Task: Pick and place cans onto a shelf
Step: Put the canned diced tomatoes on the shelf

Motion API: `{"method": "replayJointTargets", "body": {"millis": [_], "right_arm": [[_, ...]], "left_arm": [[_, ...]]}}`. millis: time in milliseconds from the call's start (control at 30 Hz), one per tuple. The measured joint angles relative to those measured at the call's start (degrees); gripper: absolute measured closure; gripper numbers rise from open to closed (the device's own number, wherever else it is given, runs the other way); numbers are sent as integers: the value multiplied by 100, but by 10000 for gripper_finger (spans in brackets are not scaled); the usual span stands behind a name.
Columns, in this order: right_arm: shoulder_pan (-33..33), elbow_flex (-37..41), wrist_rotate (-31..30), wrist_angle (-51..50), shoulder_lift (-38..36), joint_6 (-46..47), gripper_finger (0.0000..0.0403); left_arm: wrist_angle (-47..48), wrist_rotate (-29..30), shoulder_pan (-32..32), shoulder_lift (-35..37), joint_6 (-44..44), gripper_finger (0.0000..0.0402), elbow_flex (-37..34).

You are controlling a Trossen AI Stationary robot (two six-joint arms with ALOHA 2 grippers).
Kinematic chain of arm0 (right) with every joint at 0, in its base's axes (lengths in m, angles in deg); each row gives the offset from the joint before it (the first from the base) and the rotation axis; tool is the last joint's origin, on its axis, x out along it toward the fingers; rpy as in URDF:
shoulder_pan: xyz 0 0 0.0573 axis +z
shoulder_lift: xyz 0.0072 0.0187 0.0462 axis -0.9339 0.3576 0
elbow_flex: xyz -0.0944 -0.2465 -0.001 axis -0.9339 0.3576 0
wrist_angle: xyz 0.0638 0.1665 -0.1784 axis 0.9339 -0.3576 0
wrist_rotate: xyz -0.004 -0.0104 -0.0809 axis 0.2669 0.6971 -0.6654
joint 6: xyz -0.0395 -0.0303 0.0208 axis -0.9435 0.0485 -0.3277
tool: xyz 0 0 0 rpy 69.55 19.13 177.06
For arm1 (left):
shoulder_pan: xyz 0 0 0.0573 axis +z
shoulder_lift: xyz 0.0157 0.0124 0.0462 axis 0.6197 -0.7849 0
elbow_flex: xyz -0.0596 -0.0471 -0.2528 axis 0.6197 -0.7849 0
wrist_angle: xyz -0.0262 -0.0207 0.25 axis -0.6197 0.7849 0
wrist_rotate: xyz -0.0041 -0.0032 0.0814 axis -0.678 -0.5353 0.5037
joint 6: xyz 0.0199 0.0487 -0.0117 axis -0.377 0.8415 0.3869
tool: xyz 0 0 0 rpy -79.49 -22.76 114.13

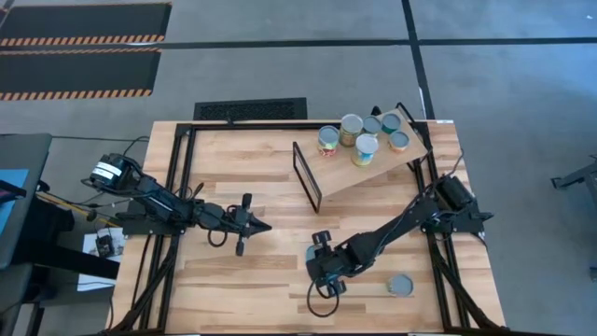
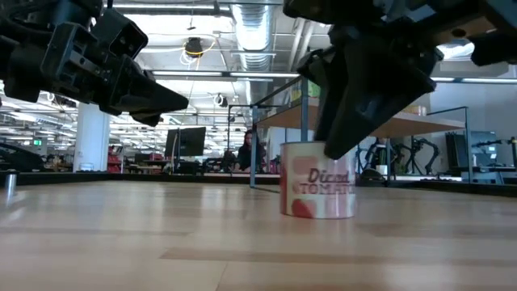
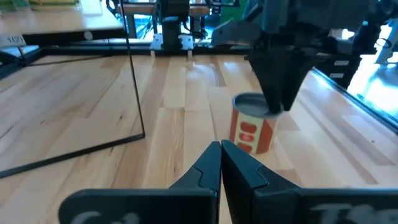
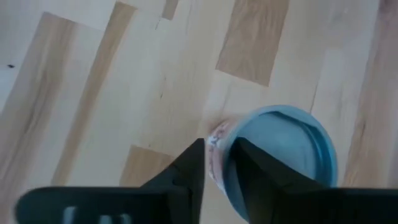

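Note:
One can stands upright on its base on the tabletop near the front right. It has a bluish-grey top. Several more cans stand on the slanted light-wood shelf, which has a thin black frame at its near-left end. My right gripper points down, its fingers a narrow gap apart, at the rim of a second can with a white and red label, near the table's front middle. It also shows in the low view. My left gripper is shut and empty above the table's middle left. My right gripper's fingertips stand at the rim of the second can's top, coming from above. I cannot tell whether they touch it. The can stands upright on the table.
Black rails run along the table's left and right sides. Bare planks lie between the two grippers and in front of the shelf. A person shows far off in the room behind the table.

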Motion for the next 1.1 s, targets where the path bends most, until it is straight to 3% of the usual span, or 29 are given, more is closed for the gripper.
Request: {"method": "replayJointTargets", "body": {"millis": [233, 467, 700, 867, 1100], "right_arm": [[16, 11, 185, -136, -108, -25, 391], [357, 20, 139, -729, -1072, 509, 388], [569, 9, -737, -2583, -2814, 2194, 391], [-87, 13, -1463, -4314, -3613, 3654, 387], [-1711, 13, -1600, -5314, -4096, 3616, 387]], "left_arm": [[-26, 2, 0, 0, -2, 401, 2], [-40, 2, 0, 0, -5, 401, 2], [-84, 0, -2, 0, -9, 401, 2], [-103, 0, -2, 0, -11, 401, 2], [-98, 0, -2, 0, -7, 401, 2]]}}
